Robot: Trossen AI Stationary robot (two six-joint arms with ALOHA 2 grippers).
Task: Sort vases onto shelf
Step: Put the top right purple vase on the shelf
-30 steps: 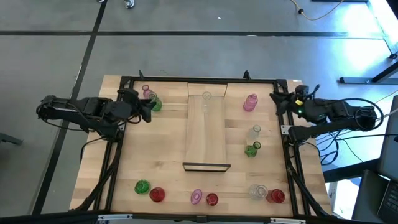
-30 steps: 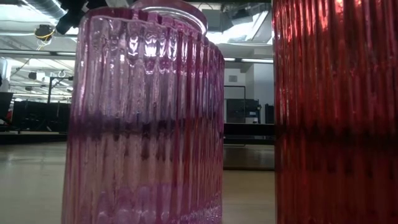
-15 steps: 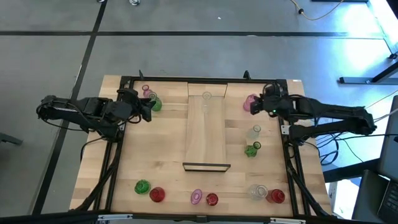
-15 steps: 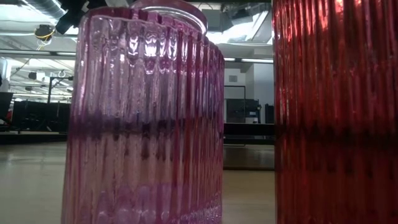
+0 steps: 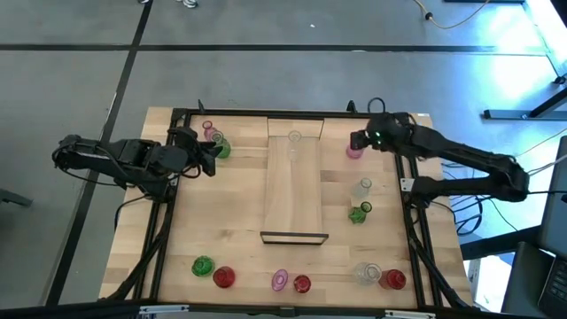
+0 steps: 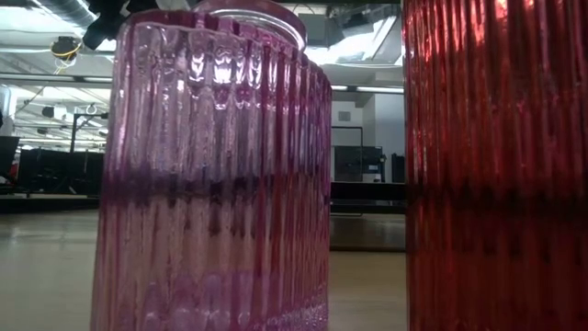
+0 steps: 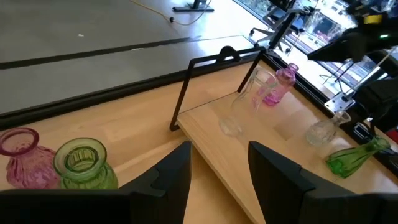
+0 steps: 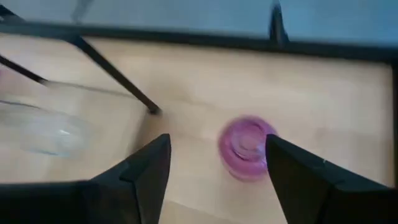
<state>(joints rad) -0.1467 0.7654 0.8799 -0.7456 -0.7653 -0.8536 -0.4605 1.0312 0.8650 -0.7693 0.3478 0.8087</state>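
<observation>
The right hand (image 5: 356, 142) hangs over the pink vase (image 5: 354, 151) near the far right corner of the desk (image 5: 239, 239). In the right wrist view its two fingers (image 8: 149, 171) stand apart, one on each side of this vase (image 8: 247, 148), and nothing is between them yet, so the hand is released and holds nothing. I judge that it is lining up from above in order to come down around the narrow neck, because the round belly is probably too wide and smooth to grasp well.

The left hand (image 5: 211, 159) waits near the far left corner, just beside a green vase (image 5: 221, 148) and another pink one (image 5: 209, 133). Its fingers (image 7: 168, 177) are also apart and empty, and they point across toward the shelf (image 5: 292, 190).

The shelf lies in the middle of the desk, its long side running from far to near. Only one clear vase (image 5: 294, 138) stands on it, at the far end, so most of the sorting is not yet done. A clear vase (image 5: 363, 187) and a green one (image 5: 359, 213) stand to the right of the shelf, and a row of green, red, pink and clear vases waits along the near edge. The low view is filled by a pink vase (image 6: 216, 175) and a red one (image 6: 496, 165) standing close to that camera.
</observation>
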